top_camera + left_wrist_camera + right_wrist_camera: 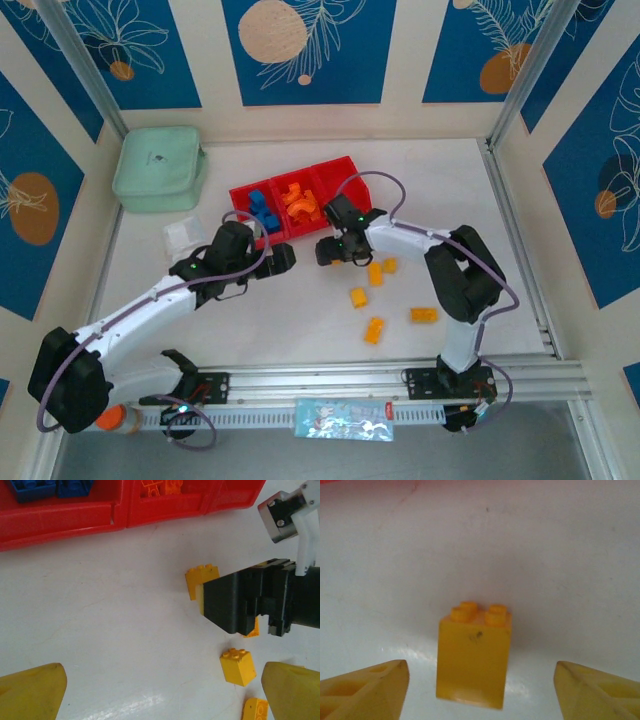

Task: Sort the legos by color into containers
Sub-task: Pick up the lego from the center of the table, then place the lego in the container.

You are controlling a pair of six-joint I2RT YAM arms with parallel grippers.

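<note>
done: blue plastic bricks, orange plastic bricks in bright red plastic tray | left: small yellow plastic bricks loose on white table (about six) | right gripper: spread, straddling one upright, untouched | left gripper: spread, empty

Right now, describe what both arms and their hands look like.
Both arms have white links between bulky black joints: left arm, right arm. A purple cable loops along each. The left hand and right hand have black bodies, a small green light near each; their fingers are yellow wedges.
</note>
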